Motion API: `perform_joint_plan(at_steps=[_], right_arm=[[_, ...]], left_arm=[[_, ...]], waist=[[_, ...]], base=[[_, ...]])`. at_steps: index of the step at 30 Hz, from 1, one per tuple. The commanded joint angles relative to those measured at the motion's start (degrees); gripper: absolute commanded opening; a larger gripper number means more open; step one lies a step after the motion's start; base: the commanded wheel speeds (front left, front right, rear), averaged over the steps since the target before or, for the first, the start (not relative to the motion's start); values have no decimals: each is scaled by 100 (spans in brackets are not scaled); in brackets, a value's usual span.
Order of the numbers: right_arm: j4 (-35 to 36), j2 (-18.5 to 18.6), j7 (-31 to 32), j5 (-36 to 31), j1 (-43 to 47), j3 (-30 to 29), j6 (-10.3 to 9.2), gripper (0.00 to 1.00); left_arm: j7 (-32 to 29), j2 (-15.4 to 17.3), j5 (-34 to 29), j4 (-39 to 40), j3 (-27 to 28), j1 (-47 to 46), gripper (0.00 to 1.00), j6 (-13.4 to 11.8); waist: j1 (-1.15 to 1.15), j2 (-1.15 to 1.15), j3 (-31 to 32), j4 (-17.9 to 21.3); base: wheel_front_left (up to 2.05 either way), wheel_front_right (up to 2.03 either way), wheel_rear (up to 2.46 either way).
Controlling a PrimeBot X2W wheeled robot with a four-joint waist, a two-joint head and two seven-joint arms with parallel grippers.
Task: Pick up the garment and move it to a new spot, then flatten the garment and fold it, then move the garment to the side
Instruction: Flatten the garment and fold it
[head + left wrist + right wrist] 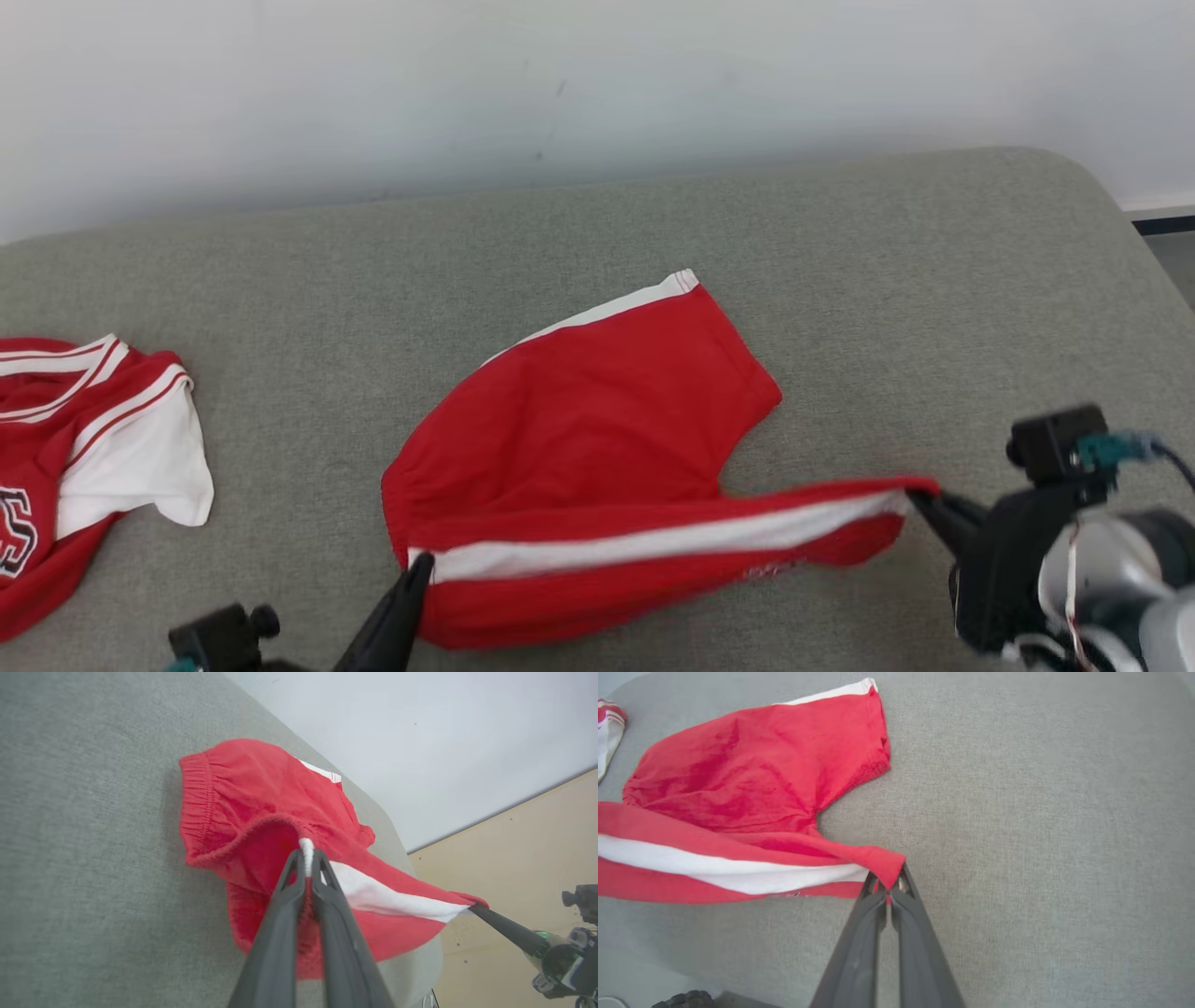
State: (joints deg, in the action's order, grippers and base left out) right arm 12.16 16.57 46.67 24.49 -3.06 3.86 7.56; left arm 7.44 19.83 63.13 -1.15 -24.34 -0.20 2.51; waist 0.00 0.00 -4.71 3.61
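Pinching the shorts (597, 411) at both ends of the near striped edge: left gripper (422, 562) clamped on the waistband, right gripper (921, 500) clamped on the leg hem. Lifted edge stretched between, far leg lying flat on the grey couch (840, 261). Probably soft, light and limp, prone to sagging and creasing, so best taken at seamed corners and held taut.

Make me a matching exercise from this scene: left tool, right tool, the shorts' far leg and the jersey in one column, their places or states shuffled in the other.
1. left tool
2. right tool
3. far leg of the red shorts
4. jersey

A. lies apart at the robot's left on the grey cushion
B. shut on the near leg's hem corner
C. spread flat on the cushion
D. shut on the waistband at the white stripe

Pairs: 1-D, 2-B, 3-C, 4-A
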Motion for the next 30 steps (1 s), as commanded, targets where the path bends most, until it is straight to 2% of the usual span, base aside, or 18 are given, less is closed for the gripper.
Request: perform_joint_plan(at_steps=[1,7,13,19,30], right_arm=[[-337,98,-85,9,-503,79,-15,0],[-1311,169,-371,-60,-1627,388,-15,0],[-2628,159,-902,-96,-2757,797,-15,0],[-3831,211,-1560,-276,-3700,1302,-15,0],[-5603,3,-2896,-805,-5049,1391,-15,0]], left_arm=[[-9,-74,-42,-164,39,-327,0,-32],[41,-302,-203,-695,29,-1043,0,-81],[148,-614,-264,-1417,-1,-1753,0,-18],[305,-868,-436,-2031,-27,-2380,0,-101],[440,-1244,-662,-2655,-206,-3285,0,50]], waist=[[0,0,-67,-75],[0,0,-226,-270],[0,0,-420,-504],[0,0,-662,-709],[0,0,-1181,-963]], base=[[0,0,0],[0,0,0],[0,0,0],[0,0,0],[0,0,0]])
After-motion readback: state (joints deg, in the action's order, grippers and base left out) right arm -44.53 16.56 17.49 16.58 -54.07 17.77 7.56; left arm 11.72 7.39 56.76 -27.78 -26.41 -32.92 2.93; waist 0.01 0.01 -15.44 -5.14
